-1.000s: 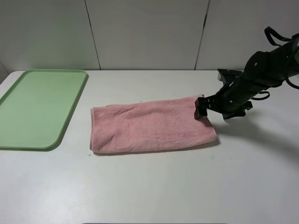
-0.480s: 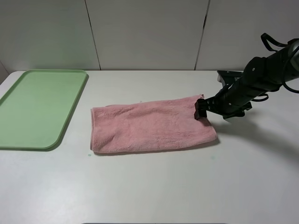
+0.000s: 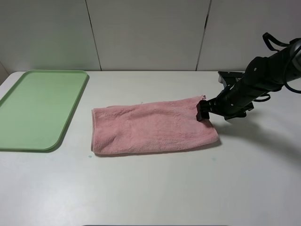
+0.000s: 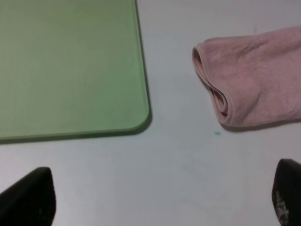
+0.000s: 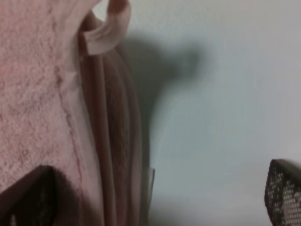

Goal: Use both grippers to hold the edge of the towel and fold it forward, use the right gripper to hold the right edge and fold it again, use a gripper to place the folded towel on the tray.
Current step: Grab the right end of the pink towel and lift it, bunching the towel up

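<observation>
- Green tray (image 3: 33, 110) on the desk's (image 3: 164, 188) left; pink towel (image 3: 150, 128) lies apart, outside it.
- My right jaws spread astride the towel's right edge (image 3: 215, 132); my left jaws spread too.

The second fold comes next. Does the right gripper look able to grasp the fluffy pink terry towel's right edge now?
Probably yes: the black right gripper, jaws open, straddles the pink towel's right edge; nothing blocks it.

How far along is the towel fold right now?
First fold looks done: the pink towel lies doubled as a long strip on the table, layers visible at its end. In hand: the right pincer sits open at the right edge, not gripping yet. Left: the second fold, then moving it onto the green tray, which it lies beside.
</observation>
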`<act>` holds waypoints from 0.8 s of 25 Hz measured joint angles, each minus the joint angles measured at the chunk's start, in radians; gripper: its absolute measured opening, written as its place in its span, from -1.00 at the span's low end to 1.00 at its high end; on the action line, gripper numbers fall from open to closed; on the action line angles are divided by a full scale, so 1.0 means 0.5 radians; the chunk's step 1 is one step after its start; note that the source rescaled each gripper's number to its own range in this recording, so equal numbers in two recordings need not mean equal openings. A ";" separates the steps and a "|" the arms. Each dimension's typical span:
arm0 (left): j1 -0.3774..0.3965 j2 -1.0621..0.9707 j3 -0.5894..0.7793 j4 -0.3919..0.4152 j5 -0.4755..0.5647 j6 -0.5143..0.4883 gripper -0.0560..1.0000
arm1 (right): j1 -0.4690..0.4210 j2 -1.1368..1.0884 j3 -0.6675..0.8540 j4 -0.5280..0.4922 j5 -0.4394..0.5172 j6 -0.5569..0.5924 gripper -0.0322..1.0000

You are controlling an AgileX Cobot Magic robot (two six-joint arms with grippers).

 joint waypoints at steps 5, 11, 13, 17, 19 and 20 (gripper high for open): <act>0.000 0.000 0.000 0.000 0.000 0.000 0.84 | 0.000 0.000 -0.012 -0.006 0.078 -0.011 0.86; 0.003 0.000 0.000 0.000 0.000 0.000 0.84 | -0.002 -0.002 -0.012 0.025 0.201 -0.006 0.30; 0.003 0.000 0.000 0.000 0.000 0.000 0.84 | -0.002 -0.002 -0.012 0.052 0.232 0.003 0.04; 0.003 0.000 0.000 0.000 0.000 0.000 0.84 | -0.002 0.000 -0.012 0.125 0.273 0.025 -0.45; 0.003 0.000 0.000 0.000 0.000 0.000 0.84 | -0.005 0.000 -0.012 0.129 0.277 0.025 -0.64; 0.003 0.000 0.000 0.000 0.000 0.000 0.84 | -0.005 0.000 -0.012 0.131 0.276 0.025 -0.74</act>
